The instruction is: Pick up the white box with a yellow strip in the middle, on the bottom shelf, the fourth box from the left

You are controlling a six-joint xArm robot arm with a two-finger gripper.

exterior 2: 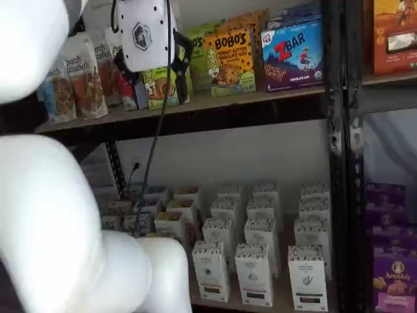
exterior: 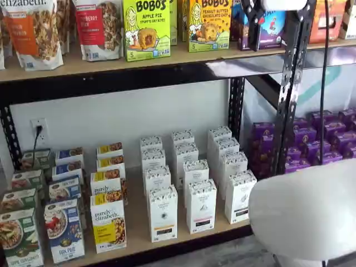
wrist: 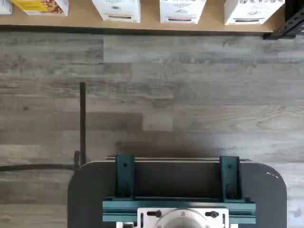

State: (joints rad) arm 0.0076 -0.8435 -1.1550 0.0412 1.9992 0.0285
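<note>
The gripper (exterior 2: pixel 156 72) is seen high before the upper shelf, its white body and black fingers (exterior 2: pixel 184 49) spread apart and holding nothing. Well below, the white box (exterior: pixel 163 213) stands upright at the front edge of the bottom shelf (exterior: pixel 183 236), heading a row of like cartons, just beside a purely elizabeth box (exterior: pixel 109 225). Bobo's boxes (exterior: pixel 147 29) line the board above. The white arm (exterior 2: pixel 52 215) bulks in the foreground.
</note>
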